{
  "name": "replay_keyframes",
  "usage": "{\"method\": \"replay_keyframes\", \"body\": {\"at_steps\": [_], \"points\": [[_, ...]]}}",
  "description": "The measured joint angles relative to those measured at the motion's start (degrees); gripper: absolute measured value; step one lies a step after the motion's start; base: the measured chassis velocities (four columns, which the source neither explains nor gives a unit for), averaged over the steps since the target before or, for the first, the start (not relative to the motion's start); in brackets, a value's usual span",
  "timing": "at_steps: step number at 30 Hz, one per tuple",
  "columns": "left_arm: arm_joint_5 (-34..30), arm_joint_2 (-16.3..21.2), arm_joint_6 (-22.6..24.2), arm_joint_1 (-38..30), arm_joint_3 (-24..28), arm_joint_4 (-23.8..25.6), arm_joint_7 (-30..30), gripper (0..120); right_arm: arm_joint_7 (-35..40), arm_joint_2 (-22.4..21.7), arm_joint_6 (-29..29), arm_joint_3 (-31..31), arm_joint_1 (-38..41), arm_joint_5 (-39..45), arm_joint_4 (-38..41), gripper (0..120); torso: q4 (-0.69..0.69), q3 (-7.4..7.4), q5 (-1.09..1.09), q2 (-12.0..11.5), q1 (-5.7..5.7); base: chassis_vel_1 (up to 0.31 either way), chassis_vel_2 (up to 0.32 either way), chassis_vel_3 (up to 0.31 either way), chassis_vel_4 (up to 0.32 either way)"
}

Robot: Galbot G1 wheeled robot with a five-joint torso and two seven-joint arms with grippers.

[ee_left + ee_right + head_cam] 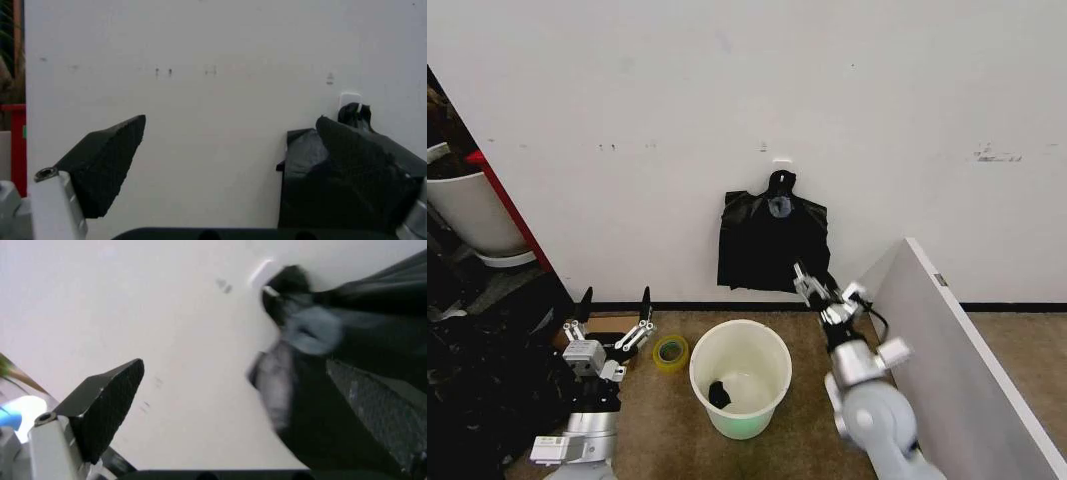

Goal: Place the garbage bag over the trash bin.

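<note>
The thin, glossy black plastic garbage bag (772,245) hangs from a small white hook on the white wall (627,120), in the centre of the head view, knotted at its top. Directly below it, at lower centre, stands the round cream-white plastic trash bin (772,372), unlined, with a small black scrap (719,394) on its floor. The right gripper (813,288) is raised at centre right, just at the bag's lower right corner, its fingers spread wide and nothing held. The left gripper (613,318) waits at lower left, likewise wide open and empty, beside a yellow roll of tape (670,352) on the brown floor. The step in hand looks like seizing the bag; it should go best if the right fingers close on a single loose layer near the edge, not a thick bunch, then lift upward to clear the hook before pulling away, since a sideways tug might tear such thin film.
</note>
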State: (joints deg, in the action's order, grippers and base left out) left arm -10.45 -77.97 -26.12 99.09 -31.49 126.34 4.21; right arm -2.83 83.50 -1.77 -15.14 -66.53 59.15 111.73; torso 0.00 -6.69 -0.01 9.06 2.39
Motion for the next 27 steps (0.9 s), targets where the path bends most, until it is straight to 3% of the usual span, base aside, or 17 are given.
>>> {"method": "replay_keyframes", "body": {"at_steps": [4, 10, 19, 27], "points": [[0.8, -0.49, -0.02, 0.8, -0.03, 0.84, 0.36, 100, -1.21, 3.46, -0.73, 0.86, 8.02, 5.33, -8.87, 100, 0.0, 0.0, 0.01, 0.0, 0.0, 0.0, 0.0, 0.0, 0.0], [1.48, -1.0, 0.06, 1.19, -0.04, 1.54, 0.43, 100, -2.55, 6.21, -0.9, 1.03, 12.96, 5.57, -15.47, 100, -0.01, 0.0, 0.0, 0.0, 0.0, 0.0, 0.0, 0.0, 0.0], [1.5, -1.17, 0.3, 1.42, -0.16, 2.45, 0.61, 100, -3.22, 7.1, -1.11, 0.15, 18.22, 2.66, -23.94, 100, -0.02, 0.0, 0.01, 0.0, 0.0, 0.0, 0.0, 0.0, 0.0], [1.38, -1.04, 0.36, 1.08, -0.11, 1.71, 0.71, 100, -2.88, 8.12, -1.59, -0.78, 23.28, 1.12, -30.41, 90, -0.01, 0.0, 0.01, 0.0, 0.0, 0.0, 0.0, 0.0, 0.0]]}}
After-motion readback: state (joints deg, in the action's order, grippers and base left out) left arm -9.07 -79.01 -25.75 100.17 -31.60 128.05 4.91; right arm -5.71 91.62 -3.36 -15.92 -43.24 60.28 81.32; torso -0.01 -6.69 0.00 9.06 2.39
